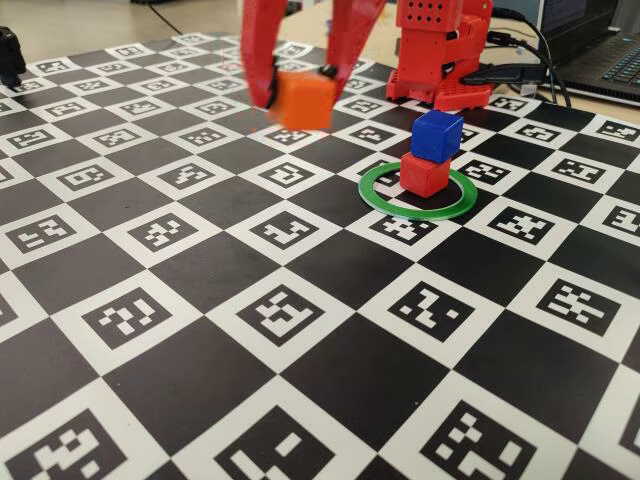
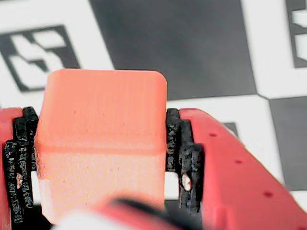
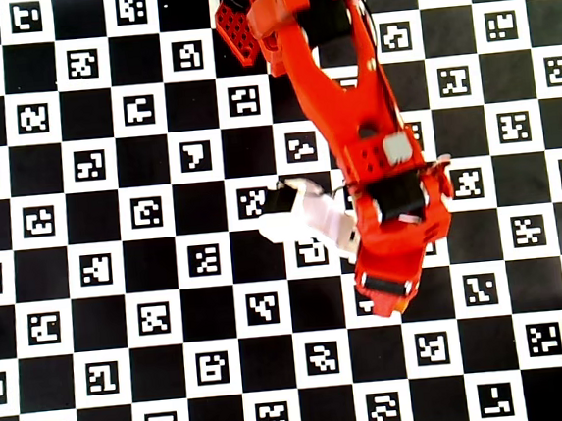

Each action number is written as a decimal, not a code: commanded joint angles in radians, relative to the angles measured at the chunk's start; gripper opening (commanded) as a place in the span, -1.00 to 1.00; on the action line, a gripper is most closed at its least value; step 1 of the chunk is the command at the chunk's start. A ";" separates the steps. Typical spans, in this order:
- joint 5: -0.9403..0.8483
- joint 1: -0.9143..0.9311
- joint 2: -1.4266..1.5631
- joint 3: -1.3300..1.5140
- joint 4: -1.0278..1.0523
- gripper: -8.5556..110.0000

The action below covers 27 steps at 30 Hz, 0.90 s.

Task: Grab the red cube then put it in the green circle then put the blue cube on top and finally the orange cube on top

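In the fixed view my red gripper point(image 1: 298, 92) is shut on the orange cube point(image 1: 305, 98) and holds it in the air, to the left of the stack and about level with its top. The blue cube point(image 1: 437, 135) sits on the red cube point(image 1: 425, 173), slightly turned, inside the green circle point(image 1: 415, 213). The wrist view shows the orange cube point(image 2: 103, 143) squeezed between the black pads point(image 2: 184, 158) of my gripper point(image 2: 100, 158). From overhead, my arm point(image 3: 353, 135) covers the cubes and the circle.
Most of the table is a black-and-white checker mat with markers point(image 1: 300, 330). The arm's red base point(image 1: 440, 50) stands just behind the stack. A laptop and cables point(image 1: 590, 60) lie at the back right. A small black object point(image 1: 10, 55) is at the back left.
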 commanded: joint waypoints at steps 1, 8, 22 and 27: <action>-0.012 -0.035 0.186 0.015 0.037 -0.81; -0.014 -0.072 0.276 0.101 0.092 -0.81; -0.106 -0.150 0.420 0.221 0.161 -0.82; -0.110 -0.201 0.451 0.276 0.163 -0.82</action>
